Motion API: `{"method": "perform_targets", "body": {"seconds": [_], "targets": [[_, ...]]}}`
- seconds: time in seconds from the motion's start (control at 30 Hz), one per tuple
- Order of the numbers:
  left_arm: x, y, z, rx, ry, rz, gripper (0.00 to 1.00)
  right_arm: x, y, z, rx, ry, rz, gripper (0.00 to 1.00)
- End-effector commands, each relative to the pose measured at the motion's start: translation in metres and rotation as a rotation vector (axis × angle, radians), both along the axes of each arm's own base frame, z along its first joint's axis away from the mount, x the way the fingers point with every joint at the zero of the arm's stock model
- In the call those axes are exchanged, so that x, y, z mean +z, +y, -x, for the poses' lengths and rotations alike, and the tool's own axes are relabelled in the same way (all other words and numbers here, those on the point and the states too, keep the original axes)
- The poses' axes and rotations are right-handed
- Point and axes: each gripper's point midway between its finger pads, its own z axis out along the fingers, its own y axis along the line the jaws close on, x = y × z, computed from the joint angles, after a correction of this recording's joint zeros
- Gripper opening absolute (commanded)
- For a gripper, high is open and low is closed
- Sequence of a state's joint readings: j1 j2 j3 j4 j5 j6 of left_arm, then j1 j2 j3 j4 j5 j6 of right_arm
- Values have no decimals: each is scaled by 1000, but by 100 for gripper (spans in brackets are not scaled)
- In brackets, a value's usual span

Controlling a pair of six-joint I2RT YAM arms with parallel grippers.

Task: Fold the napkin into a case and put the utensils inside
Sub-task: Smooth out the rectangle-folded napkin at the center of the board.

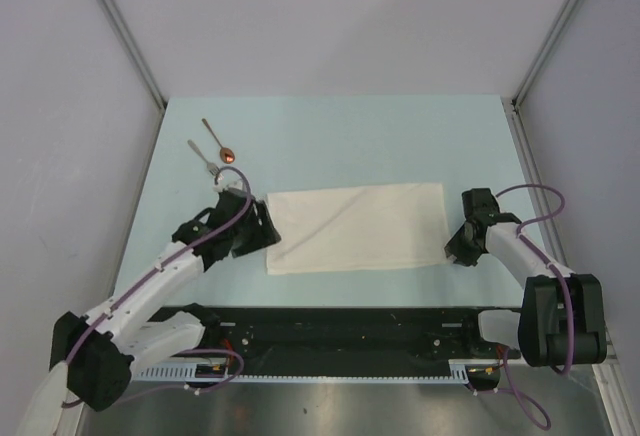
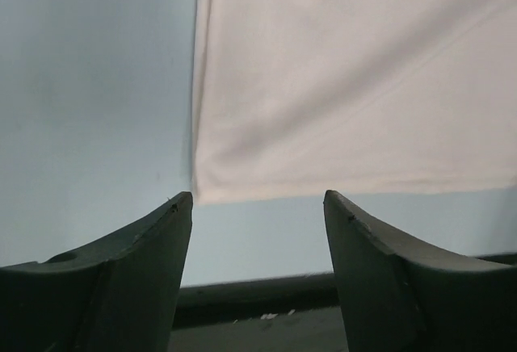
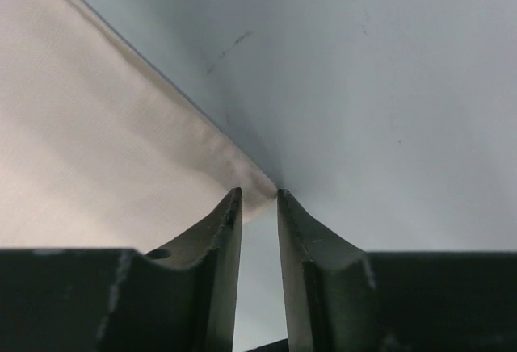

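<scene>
Fingers [image 2: 121, 271] of left gripper [image 2: 258, 200] spread wide, released; napkin [image 1: 355, 228] corner just beyond tips. Right gripper [image 3: 258, 192] fingers narrowly parted at napkin's right corner; grip unclear. Napkin folded flat mid-worktop [image 1: 330, 136]. Fork [image 1: 205, 159], spoon [image 1: 220, 142] near far-left corner.

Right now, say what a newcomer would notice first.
A napkin lies folded into a long rectangle in the middle. The left gripper, jaws open, sits at its left end, the right gripper, jaws nearly together, at its right end. A fork and copper-bowled spoon lie far left.
</scene>
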State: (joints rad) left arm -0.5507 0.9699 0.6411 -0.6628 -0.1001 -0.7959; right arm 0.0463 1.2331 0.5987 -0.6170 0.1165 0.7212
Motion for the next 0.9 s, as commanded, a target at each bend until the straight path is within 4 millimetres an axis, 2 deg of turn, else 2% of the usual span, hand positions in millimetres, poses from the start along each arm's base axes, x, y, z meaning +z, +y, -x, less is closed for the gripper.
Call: {"method": "perform_targets", "body": {"seconds": [0.0,0.03,0.07,0.1,0.13,0.17,0.2,0.27,0.33,0.37,0.43,0.57,0.6,0.77,0.87], "targets": [[49,-5,-59,2,-129,68,73,22,1,-13,27,-57,9,33],[41,-2,-82,16,-113,105,73,22,1,-12,32,-63,6,36],[31,0,-89,-10,-82,95,74,24,1,-14,37,-77,0,36],[35,2,-104,-7,-73,90,74,24,4,-16,45,-87,-12,36],[9,8,-110,-2,33,75,73,23,5,-16,54,-86,-17,36],[5,10,-116,-41,47,52,69,23,6,-17,63,-85,-24,37],[15,9,-136,-51,15,42,69,22,8,-18,73,-88,-33,37],[5,17,-158,-56,46,-4,65,21,7,-17,84,-85,-31,37],[1,22,-175,-50,37,-17,63,23,12,-19,110,-103,-57,35],[-12,24,-179,-44,73,-29,62,25,14,-21,124,-117,-62,34],[-9,22,-196,-45,49,-22,59,35,20,-28,154,-171,-90,34],[-23,17,-210,-56,82,-11,55,46,25,-36,216,-215,-97,34],[-33,17,-207,-58,112,-13,54,47,25,-38,226,-218,-97,33],[-43,23,-200,-48,144,-43,50,53,30,-52,262,-252,-112,33],[-49,27,-198,-47,157,-66,43,51,39,-60,293,-257,-151,32]]}}
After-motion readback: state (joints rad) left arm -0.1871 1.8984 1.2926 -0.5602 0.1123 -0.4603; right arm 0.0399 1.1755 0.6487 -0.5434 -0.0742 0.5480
